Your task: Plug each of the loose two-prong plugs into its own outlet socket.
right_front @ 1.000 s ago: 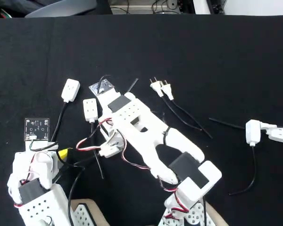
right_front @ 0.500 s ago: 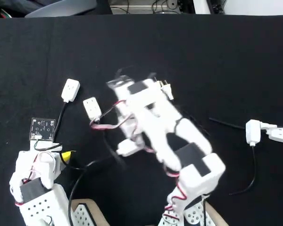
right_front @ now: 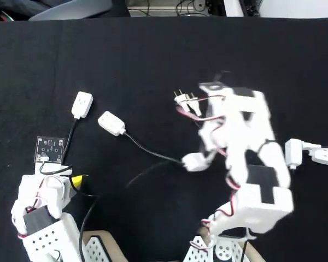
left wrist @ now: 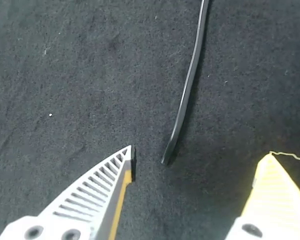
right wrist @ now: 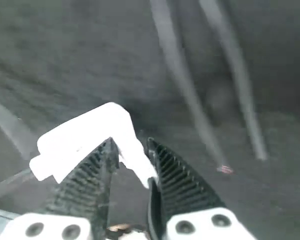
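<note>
Black cloth [right_front: 153, 49] — right end effector [right wrist: 130, 145] clenched on white plug [right wrist: 82, 140]; left end effector [left wrist: 199, 152] spread over black cord [left wrist: 190, 80].

Surface [right_front: 153, 49]: black cloth, matt, napped, lint-specked. Cord [left wrist: 187, 85]: black, smooth, faint sheen. Left claw [left wrist: 198, 151]: ribbed plastic, one finger white, one yellow. Right claw [right wrist: 130, 143]: black ribbed plastic. Held plug [right wrist: 80, 140]: smooth white plastic. Loose plugs [right_front: 185, 99]: bare metal prongs.

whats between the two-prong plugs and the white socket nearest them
Nothing: in the high view the black table between that socket and the plugs is bare.
</note>
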Action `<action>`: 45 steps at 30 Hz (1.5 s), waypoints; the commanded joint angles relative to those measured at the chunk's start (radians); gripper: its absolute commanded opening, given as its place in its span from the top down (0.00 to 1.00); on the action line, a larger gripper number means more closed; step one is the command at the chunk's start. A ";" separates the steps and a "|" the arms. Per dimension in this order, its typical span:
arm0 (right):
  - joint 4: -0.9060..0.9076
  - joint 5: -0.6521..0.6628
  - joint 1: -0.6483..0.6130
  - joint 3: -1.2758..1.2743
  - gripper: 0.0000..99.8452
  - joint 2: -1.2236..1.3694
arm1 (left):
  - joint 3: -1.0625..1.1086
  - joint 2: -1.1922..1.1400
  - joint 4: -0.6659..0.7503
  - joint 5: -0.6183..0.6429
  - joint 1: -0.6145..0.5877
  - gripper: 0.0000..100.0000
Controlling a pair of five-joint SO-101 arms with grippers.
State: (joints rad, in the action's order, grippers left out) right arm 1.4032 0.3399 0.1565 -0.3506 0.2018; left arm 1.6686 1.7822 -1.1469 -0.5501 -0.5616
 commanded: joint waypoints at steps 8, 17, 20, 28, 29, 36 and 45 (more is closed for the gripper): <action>0.015 0.269 0.437 0.018 0.99 0.010 | -0.007 0.005 0.020 -0.011 0.008 0.63; 0.203 0.373 0.608 0.303 0.99 0.010 | -0.007 0.005 0.020 -0.011 0.008 0.63; 0.244 0.423 0.669 0.384 0.99 0.012 | -0.007 0.005 0.020 -0.011 0.008 0.63; 0.307 0.511 0.833 0.611 0.99 0.016 | -0.007 0.005 0.018 -0.011 0.008 0.63; 0.311 0.525 0.852 0.631 0.99 0.016 | -0.007 0.005 0.018 -0.011 0.008 0.63; 0.282 0.657 0.997 0.687 0.99 0.019 | -0.007 0.005 0.015 -0.011 0.008 0.63; 0.032 0.778 1.125 0.673 0.99 0.070 | -0.007 0.005 0.014 -0.012 0.008 0.63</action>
State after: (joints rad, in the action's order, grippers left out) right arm 1.4814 1.0994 1.2643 0.2846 0.2585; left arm 1.6686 1.7822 -1.1469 -0.5501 -0.5616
